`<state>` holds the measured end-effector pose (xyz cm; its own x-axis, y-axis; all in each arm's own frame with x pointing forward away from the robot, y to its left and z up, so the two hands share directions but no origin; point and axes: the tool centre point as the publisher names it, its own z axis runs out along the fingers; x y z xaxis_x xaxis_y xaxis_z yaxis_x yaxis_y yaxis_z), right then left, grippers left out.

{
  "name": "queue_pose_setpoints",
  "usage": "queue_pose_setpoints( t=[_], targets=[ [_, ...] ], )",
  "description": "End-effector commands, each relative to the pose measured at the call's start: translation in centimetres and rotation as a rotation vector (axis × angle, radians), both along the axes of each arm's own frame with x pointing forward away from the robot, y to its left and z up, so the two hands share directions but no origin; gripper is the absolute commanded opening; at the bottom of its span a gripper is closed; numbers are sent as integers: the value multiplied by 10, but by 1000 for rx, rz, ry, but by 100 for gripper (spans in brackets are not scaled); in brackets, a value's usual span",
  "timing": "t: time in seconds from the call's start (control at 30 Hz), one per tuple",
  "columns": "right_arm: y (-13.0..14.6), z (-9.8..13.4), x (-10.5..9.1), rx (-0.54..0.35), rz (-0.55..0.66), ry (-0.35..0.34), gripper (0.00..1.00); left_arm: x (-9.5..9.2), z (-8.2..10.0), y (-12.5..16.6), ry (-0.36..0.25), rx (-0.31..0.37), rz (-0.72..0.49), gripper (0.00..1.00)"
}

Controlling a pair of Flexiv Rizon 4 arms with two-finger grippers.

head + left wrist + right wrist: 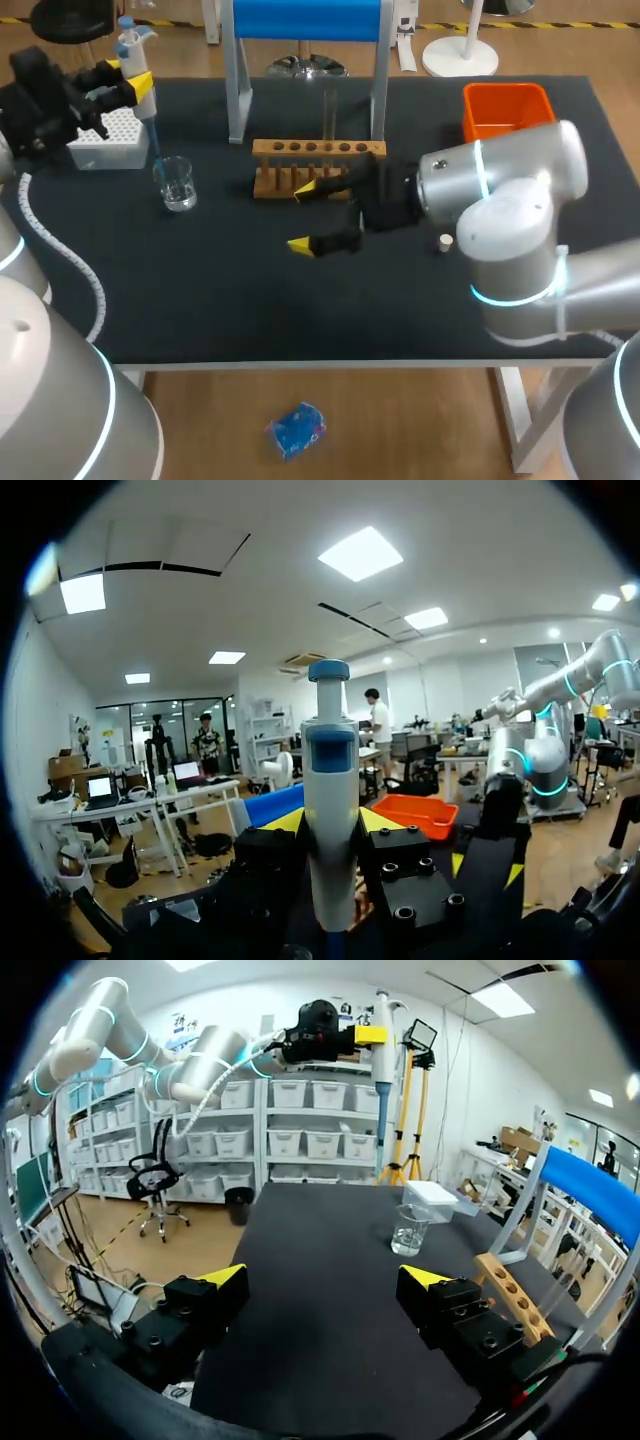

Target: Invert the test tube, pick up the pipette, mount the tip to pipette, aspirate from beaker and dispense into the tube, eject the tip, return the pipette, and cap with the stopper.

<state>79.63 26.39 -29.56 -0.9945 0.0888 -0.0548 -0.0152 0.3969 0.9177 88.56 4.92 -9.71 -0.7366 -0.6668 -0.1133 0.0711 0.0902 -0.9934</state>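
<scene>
1. The pipette point(133, 50) is gripped upright between the fingers of the left gripper point(128, 76), over the far left corner of the counter point(200, 290).
2. Its lower end is held well above the rim of the glass beaker point(177, 185); it does not dip inside.
3. The tip box point(105, 140) is seen just beside the beaker.
4. The right gripper point(302, 217) is held low in front of the wooden rack point(315, 152), fingers spread wide, nothing between them.
5. The test tube point(329, 115) is stood upright in the rack; the stopper point(446, 241) is lying on the counter by the right arm.

Bright, even light falls from white ceiling panels point(365, 552) (glaring in the left wrist view), laying a soft sheen on the glossy silver right arm point(510, 200).
</scene>
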Motion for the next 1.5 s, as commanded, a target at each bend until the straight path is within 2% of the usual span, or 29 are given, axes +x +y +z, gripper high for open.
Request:
queue_pose_setpoints(
  t=[0.03,0.2,0.3,0.43,0.7,1.1,1.5],
  targets=[
    [3,-3,0,4,-6,-4,100,-1,0,0,-2,-1,0,0],
    [6,-5,1,-9,-35,-1,100,-1,0,0,-2,-1,0,0],
    [27,-14,5,-65,-134,-18,100,2,-1,1,1,-9,-2,0],
    [46,-20,12,-63,-186,-19,100,9,-3,2,-3,-6,-9,0],
    [76,-34,25,-62,-284,22,100,24,-5,12,-8,-7,-16,0],
    [119,-57,67,-75,-307,-6,100,35,-10,26,-12,-26,-17,0],
    [153,-83,97,-98,-310,38,100,45,-11,34,-13,-31,-19,0]
  ],
)
